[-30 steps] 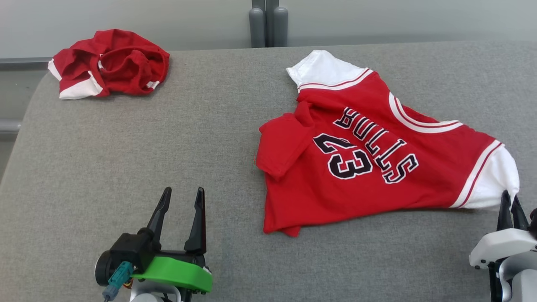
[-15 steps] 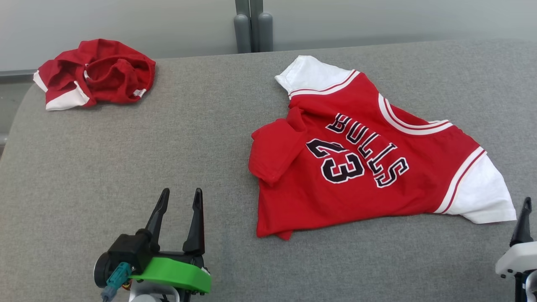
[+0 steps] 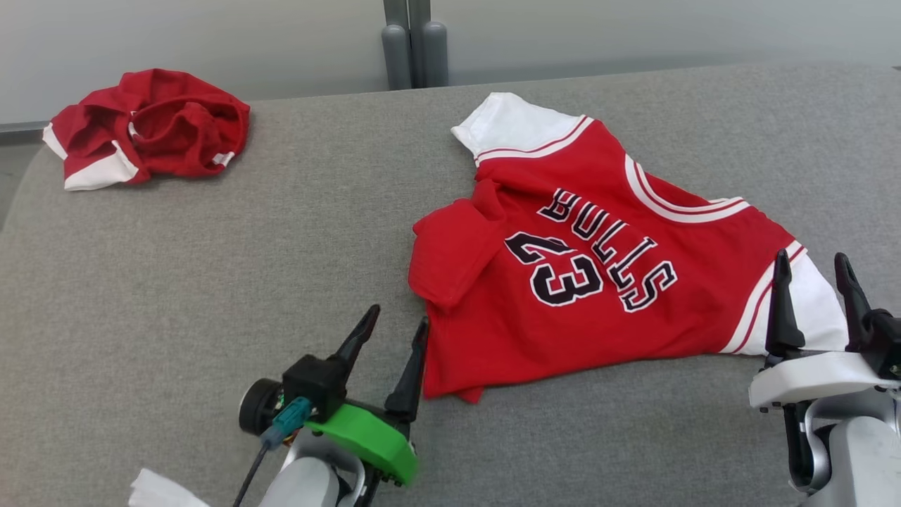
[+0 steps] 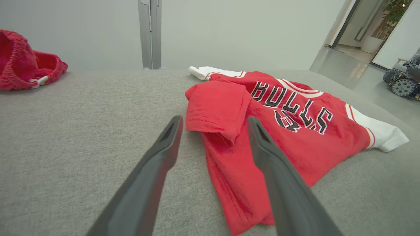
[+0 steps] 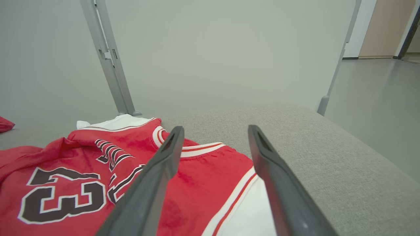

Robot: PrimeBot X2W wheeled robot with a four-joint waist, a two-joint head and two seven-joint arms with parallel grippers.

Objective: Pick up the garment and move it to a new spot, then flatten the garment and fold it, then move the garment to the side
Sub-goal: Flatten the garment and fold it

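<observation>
Head view, place: the garment [image 3: 591, 282] is being shown lying on the right half of the grey padded table [image 3: 176, 296], well apart from a crumpled red cloth [image 3: 148, 123] at the far left corner.
Head view, look: a red jersey with black-and-white lettering and numerals is being displayed mostly flat. One white sleeve [image 3: 507, 120] is pointing away, and the other white sleeve [image 3: 816, 313] is being framed by the right gripper [image 3: 810, 255]. A folded-over corner [image 3: 450, 253] is being left doubled onto the body at the hem side.
Head view, jaws: both pairs are being held spread, with nothing being gripped. The left gripper [image 3: 398, 314] is being kept at the garment's near hem corner.
Left wrist view, hem: the jaws are being seen parted on either side of the hem edge and the doubled corner. No cloth is being touched.
Right wrist view, shoulder: the striped seam and near sleeve are being straddled by parted jaws, and no cloth is being pinched.
Handling: the knit is being judged light, soft and limp, so sagging and dragging are being expected on any lift.
Hold: the hem corner and the near sleeve or shoulder edge are being judged the best pinch points. The tips are probably being required to press into the padding to catch the thin layers.
</observation>
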